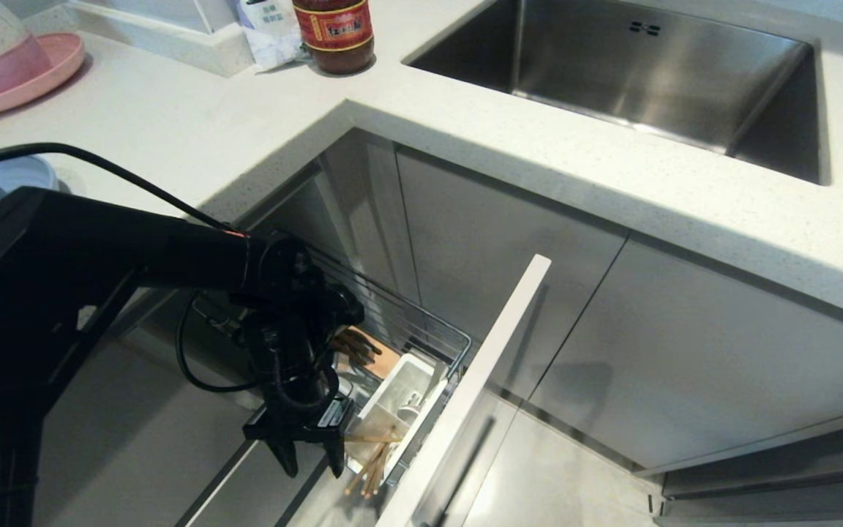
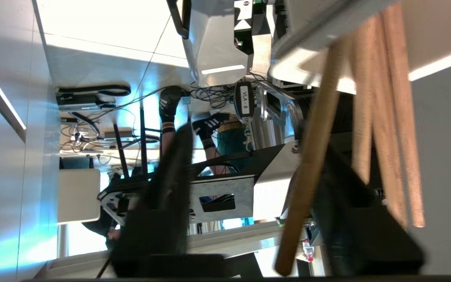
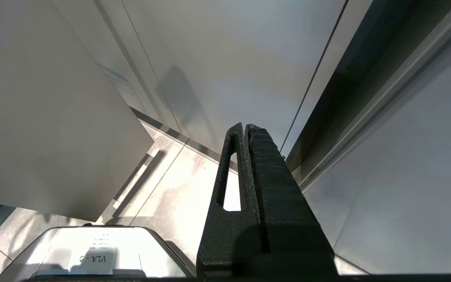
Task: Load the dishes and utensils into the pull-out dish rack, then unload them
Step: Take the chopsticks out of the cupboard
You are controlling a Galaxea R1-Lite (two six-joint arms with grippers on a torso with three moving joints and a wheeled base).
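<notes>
The pull-out dish rack stands drawn out from under the counter, its pale front panel towards me. Wooden chopsticks poke down and out of the white utensil box at the rack's near end. My left gripper hangs right beside them, pointing down, jaws apart. In the left wrist view one chopstick lies between the fingers of the left gripper, close to one finger and not clasped; the others lie outside it. A pale-blue dish peeks out on the counter behind my arm. I cannot make out the fork. My right gripper is shut on nothing, low by the cabinet doors.
A pink plate with a clear container, a sauce bottle and a steel sink are on the counter. A wooden strip lies inside the rack. A person's legs stand across the floor, beside cables.
</notes>
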